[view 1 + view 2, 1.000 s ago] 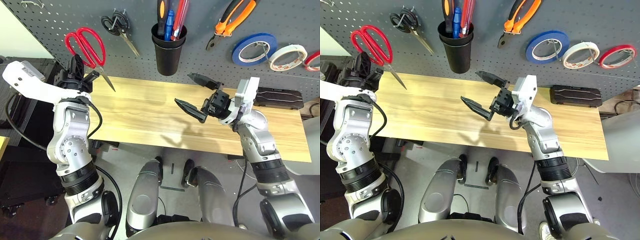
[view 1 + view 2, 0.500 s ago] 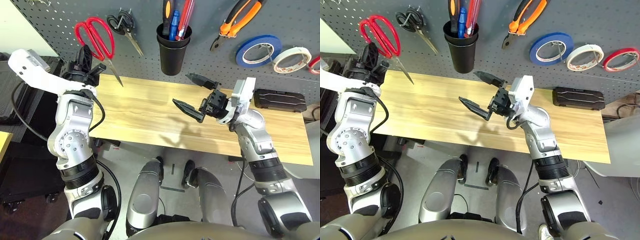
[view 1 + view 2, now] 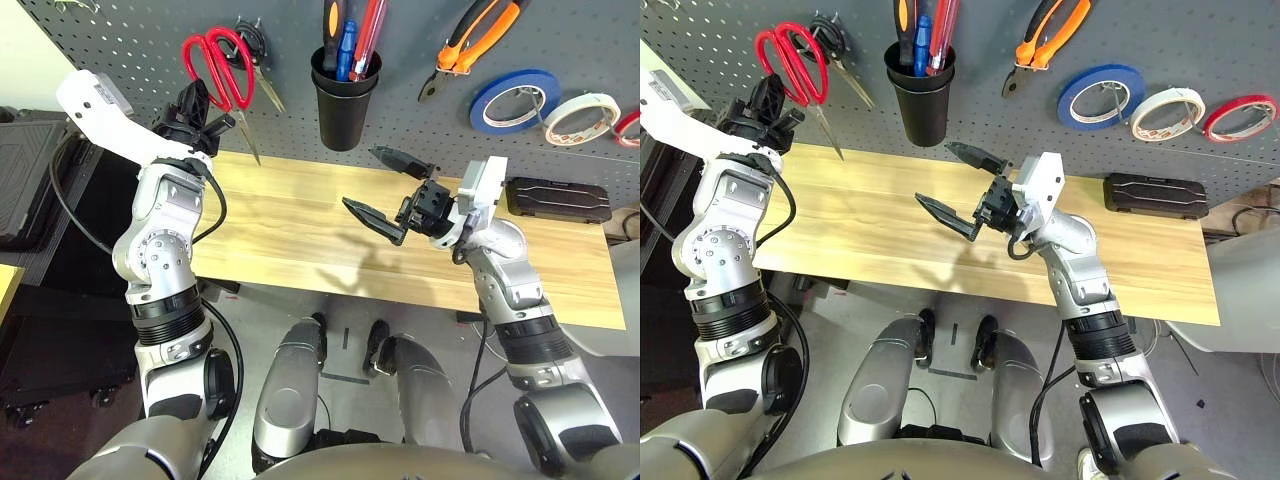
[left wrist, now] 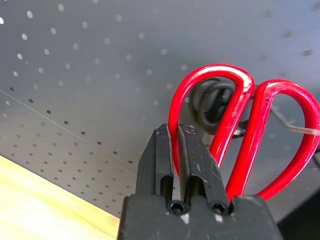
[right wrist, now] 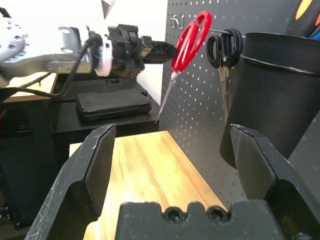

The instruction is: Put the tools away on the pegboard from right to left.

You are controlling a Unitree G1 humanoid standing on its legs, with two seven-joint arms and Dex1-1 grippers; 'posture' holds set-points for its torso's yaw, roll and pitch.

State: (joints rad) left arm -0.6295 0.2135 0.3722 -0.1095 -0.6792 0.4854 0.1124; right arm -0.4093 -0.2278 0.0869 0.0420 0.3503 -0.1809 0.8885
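Observation:
My left gripper [image 3: 203, 112] is shut on one loop of the red-handled scissors [image 3: 222, 62] and holds them up against the pegboard [image 3: 110, 45], blades pointing down. The left wrist view shows the fingers [image 4: 161, 155] pinching the red handle [image 4: 260, 130], with black scissors handles behind it. My right gripper [image 3: 386, 190] hangs wide open over the middle of the table, holding nothing. The orange-and-black pliers [image 3: 470, 35], the whitish tape roll [image 3: 580, 112] and the screwdriver [image 3: 323, 20] in the black cup [image 3: 343, 100] are on the pegboard.
Black-handled scissors [image 3: 265, 88] hang just right of the red ones. A blue tape roll [image 3: 513, 98] and a red tape roll [image 3: 630, 122] hang at the right. A black case [image 3: 558, 198] lies on the wooden table [image 3: 280, 225] at the back right.
My left arm has carried the red scissors rightwards, close beside the black-handled scissors. The right arm has stayed in place, still open.

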